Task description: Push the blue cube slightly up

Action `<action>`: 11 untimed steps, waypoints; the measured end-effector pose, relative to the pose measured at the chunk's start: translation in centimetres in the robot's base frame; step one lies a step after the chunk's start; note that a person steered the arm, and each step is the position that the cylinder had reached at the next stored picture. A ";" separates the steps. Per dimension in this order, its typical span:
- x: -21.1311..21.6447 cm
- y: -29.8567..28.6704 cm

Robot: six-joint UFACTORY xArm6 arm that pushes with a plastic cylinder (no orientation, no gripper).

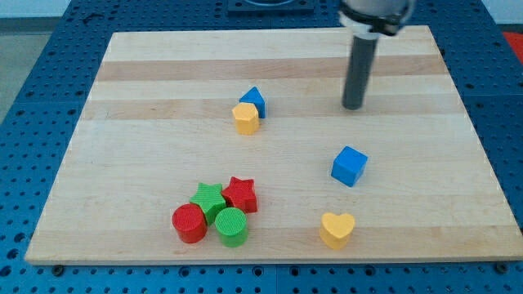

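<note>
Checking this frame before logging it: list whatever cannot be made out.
- Small blue block, camera view: lower front hidden by the yellow hexagonal block; its shape is unclear.
- Green star block: partly covered by the green cylinder and red cylinder.
- Arm above the dark rod: cut off by the view's top; my tip shows.

Lab bench setup: wooden board (163, 57) on blue perforated mounting table (49, 73), robot rod (359, 69) above.
</note>
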State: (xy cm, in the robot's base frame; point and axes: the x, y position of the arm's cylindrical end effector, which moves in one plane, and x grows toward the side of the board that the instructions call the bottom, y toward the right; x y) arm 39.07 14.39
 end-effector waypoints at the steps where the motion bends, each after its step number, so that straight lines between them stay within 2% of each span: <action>1: 4.3 4.5; 3: 12.6 4.8; 4: 14.0 -0.6; 5: 14.0 -4.6; 7: 10.0 -8.8; 9: 7.3 -8.7; 11: 9.0 -1.9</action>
